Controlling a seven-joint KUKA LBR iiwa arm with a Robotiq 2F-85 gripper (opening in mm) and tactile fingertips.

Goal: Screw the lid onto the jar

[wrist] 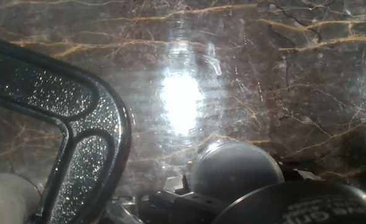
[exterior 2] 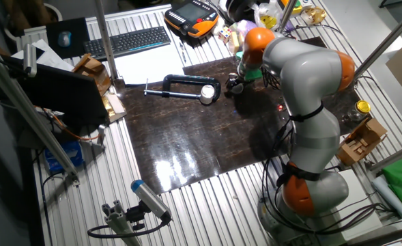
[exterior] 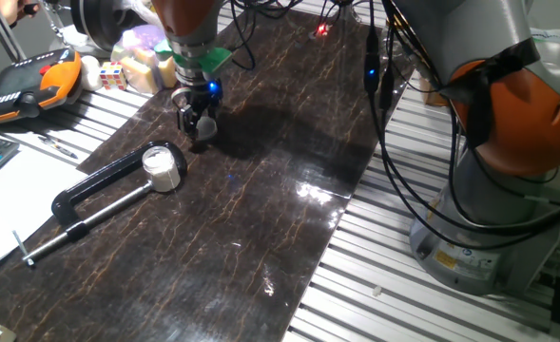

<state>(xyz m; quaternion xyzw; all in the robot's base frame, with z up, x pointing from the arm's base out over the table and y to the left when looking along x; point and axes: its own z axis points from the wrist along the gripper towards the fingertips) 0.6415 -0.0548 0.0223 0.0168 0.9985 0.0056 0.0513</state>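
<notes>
One black C-clamp (exterior: pixel 99 195) lies on the dark marble worktop (exterior: pixel 260 218) near its left edge. One small whitish jar (exterior: pixel 163 169) sits in the clamp's mouth. One pale lid (wrist: pixel 232 169) shows in the hand view. One keyboard (exterior 2: pixel 127 42) lies beyond the worktop's far edge.

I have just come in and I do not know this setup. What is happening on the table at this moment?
A robot arm has its gripper low over the dark marble-patterned mat. The small whitish jar stands inside the mouth of the black C-clamp, apart from the gripper. In the hand view a round grey lid sits by the fingers; whether they grip it cannot be told. The lid is not yet on the jar.
</notes>
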